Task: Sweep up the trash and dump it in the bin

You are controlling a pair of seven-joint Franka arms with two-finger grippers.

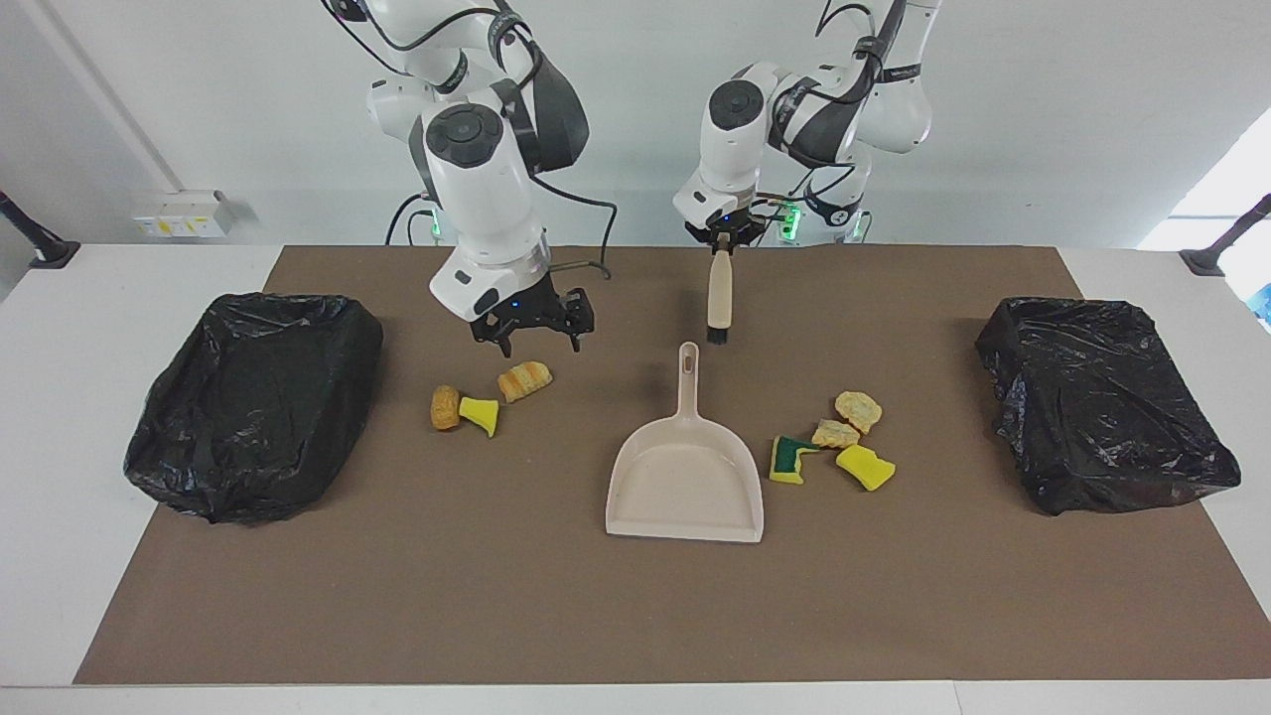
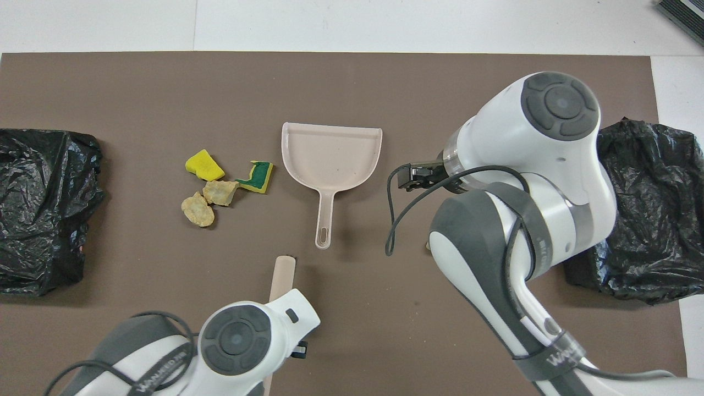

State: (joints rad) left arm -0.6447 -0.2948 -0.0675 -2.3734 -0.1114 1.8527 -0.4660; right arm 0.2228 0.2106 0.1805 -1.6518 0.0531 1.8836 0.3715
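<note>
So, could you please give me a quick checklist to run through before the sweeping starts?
1. Brush gripped: ok, left gripper is shut on its handle and it hangs bristles down, off the mat.
2. Dustpan in place: ok, flat on the mat, untouched.
3. Right gripper ready: ok, open, over the mat by the bread chunk.
4. Scraps visible: ok, three toward the right arm's end, four beside the dustpan.
5. Bins reachable: cannot tell.
</note>
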